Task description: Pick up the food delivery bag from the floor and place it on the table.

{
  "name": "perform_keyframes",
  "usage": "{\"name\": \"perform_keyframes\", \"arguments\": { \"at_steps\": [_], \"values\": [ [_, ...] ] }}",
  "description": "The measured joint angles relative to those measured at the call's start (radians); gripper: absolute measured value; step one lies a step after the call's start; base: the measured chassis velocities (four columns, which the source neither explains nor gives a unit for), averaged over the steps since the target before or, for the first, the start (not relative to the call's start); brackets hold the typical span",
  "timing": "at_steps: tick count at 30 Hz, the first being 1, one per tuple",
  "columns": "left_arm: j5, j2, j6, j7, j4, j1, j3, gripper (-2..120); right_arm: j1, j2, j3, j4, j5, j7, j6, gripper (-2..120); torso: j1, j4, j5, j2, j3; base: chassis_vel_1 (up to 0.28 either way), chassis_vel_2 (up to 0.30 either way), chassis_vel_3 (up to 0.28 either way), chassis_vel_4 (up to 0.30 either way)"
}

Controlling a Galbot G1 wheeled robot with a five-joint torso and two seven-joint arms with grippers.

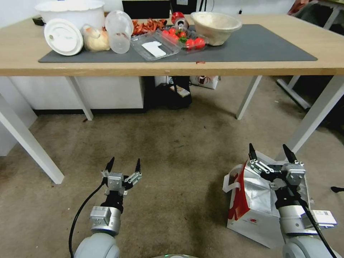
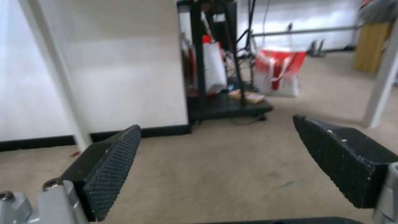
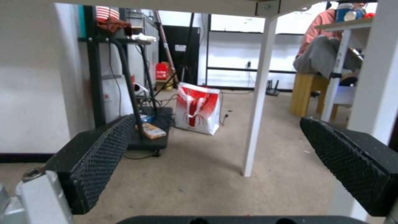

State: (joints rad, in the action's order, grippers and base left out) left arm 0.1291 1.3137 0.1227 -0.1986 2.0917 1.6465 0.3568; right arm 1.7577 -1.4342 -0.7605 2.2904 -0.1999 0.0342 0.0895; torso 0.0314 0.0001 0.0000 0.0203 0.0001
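Pre-grasp stage, bag not yet picked up off the floor [image 1: 172,150].

Left to right: left gripper [image 1: 123,167] hanging low over bare carpet, fingers spread wide, nothing held or touched; through its own wrist view just the two black pads [image 2: 112,169] with open carpet between them. Over on the right, right gripper [image 1: 271,154] also wide apart and empty, hovering above the food delivery bag [image 1: 251,204], which stands right below and slightly behind it, foil lining showing, white strap handles [image 1: 231,184] flopped toward the left gripper's side. Table [image 1: 172,66] well ahead of and above both grippers, mat crowded toward the left with bowls, tomatoes and containers, freer on the right. Next move probably calls for dropping onto a handle or the bag's rim and closing; soft foil-lined bag, so crumpling or tipping looks like the risk.
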Motion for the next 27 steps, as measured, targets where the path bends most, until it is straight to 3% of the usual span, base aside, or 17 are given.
{"name": "perform_keyframes", "arguments": {
  "at_steps": [3,15,27],
  "values": [
    [0.020,-0.004,0.029,0.041,-0.005,-0.004,-0.002,97,-0.012,0.003,-0.036,-0.018,-0.011,-0.003,0.001,100,0.000,0.0001,0.0001,0.001,0.000,0.000,0.000,0.000,0.000],
    [0.078,-0.021,0.038,0.045,-0.006,-0.020,0.033,97,-0.034,0.034,-0.179,-0.201,0.031,-0.007,0.014,100,0.000,0.0000,0.0001,0.006,0.000,0.000,0.000,0.000,0.000],
    [0.062,-0.018,0.043,0.036,-0.026,-0.021,0.031,97,-0.069,0.090,-0.238,-0.377,0.014,-0.018,0.002,100,0.001,0.0002,0.0002,0.008,0.000,0.000,0.000,0.000,0.000]
  ]
}}
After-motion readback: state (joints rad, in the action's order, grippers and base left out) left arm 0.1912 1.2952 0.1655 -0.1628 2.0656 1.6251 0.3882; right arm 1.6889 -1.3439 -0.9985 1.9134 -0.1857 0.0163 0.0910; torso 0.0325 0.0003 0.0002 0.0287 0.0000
